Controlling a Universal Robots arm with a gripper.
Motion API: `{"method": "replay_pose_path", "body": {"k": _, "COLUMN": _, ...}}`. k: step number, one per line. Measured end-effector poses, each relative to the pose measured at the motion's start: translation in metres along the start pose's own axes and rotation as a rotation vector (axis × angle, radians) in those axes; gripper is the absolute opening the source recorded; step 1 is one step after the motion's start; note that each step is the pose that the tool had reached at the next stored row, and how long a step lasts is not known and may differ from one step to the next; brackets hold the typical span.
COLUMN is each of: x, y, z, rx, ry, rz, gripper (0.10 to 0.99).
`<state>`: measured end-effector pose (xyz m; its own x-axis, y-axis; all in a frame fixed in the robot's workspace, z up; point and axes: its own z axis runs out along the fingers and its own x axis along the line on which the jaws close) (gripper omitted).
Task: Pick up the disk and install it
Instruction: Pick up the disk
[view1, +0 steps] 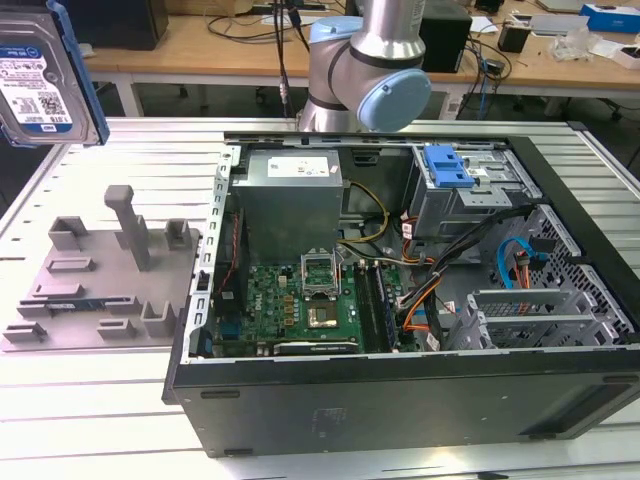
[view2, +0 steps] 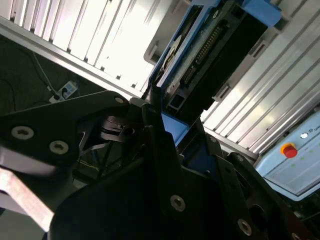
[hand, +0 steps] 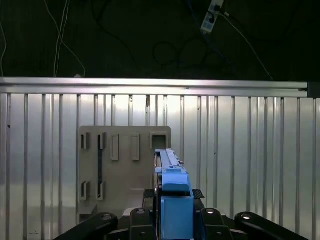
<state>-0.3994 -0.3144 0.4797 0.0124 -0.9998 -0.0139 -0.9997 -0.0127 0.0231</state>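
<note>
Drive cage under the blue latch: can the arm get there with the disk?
Probably yes. The case lies open on its side, with nothing over the drive cage; cables run just beside it. The gripper holds the disk above the grey fixture.

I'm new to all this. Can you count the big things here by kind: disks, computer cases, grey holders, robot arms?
1 disk, held in the tool
1 computer case, side open
1 grey holder plate
1 robot arm
Total: 4
</note>
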Motion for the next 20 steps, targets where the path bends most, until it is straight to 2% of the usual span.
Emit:
{"method": "replay_pose_path", "body": {"k": 8, "x": 0.0003, "y": -0.0004, "z": -0.0019, "rx": 0.0, "ry": -0.0007, "rz": 0.0, "gripper": 0.369}}
{"method": "replay_pose_path", "body": {"k": 11, "x": 0.0042, "y": -0.0026, "z": -0.0021, "rx": 0.0, "ry": -0.0007, "rz": 0.0, "gripper": 0.369}}
{"method": "replay_pose_path", "body": {"k": 15, "x": 0.0118, "y": -0.0119, "z": -0.0025, "rx": 0.0, "ry": -0.0007, "rz": 0.0, "gripper": 0.369}}
{"method": "replay_pose_path", "body": {"k": 16, "x": 0.0157, "y": -0.0177, "z": -0.0029, "rx": 0.0, "ry": -0.0007, "rz": 0.0, "gripper": 0.369}}
{"method": "replay_pose_path", "body": {"k": 18, "x": 0.0195, "y": -0.0238, "z": -0.0033, "rx": 0.0, "ry": -0.0007, "rz": 0.0, "gripper": 0.369}}
{"method": "replay_pose_path", "body": {"k": 20, "x": 0.0258, "y": -0.035, "z": -0.0037, "rx": 0.0, "ry": -0.0008, "rz": 0.0, "gripper": 0.369}}
